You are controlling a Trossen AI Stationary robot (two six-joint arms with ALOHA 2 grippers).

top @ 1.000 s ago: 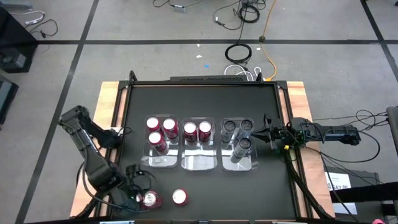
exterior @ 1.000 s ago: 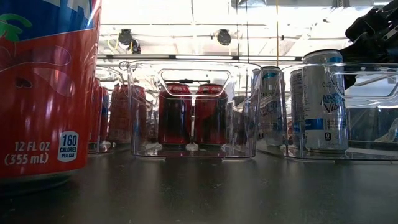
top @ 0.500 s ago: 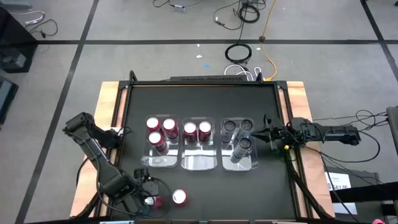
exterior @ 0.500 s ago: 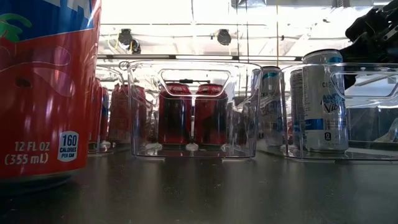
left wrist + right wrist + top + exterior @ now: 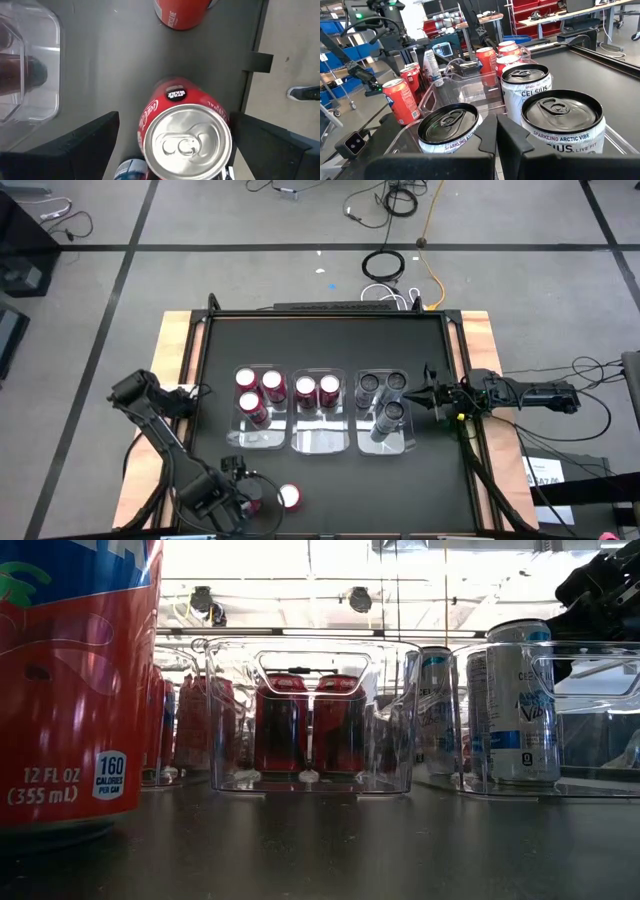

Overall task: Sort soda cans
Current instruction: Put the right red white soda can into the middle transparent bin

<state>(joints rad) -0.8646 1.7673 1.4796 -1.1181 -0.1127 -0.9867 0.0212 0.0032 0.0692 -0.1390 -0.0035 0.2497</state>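
Left tool [image 5: 240, 500] low at the bottom left of the high view, over the front edge of the black worktop [image 5: 320, 345]; its fingers [image 5: 85, 140] spread wide on either side of a red can [image 5: 186, 137], which stands upright between them, silver top facing the wrist camera; contact cannot be made out. A second loose red can [image 5: 289, 497] stands just right of it in the high view, apart from the tool. Three clear bins sit in a row at the centre of the frame. Left bin [image 5: 255, 438] holds three red cans [image 5: 256, 392] crowded toward its upper end. Middle bin [image 5: 318, 442] holds two red cans [image 5: 317, 390] side by side, also at the upper end. Right bin [image 5: 398, 445] holds three silver cans [image 5: 384, 395], two along the top and one below them. Right tool [image 5: 428, 393] at centre right, just beside the right bin's outer wall, fingers pressed together, holding nothing. In the low view one red can [image 5: 75, 680] fills the left edge, close to the lens; bins and cans stand behind it.
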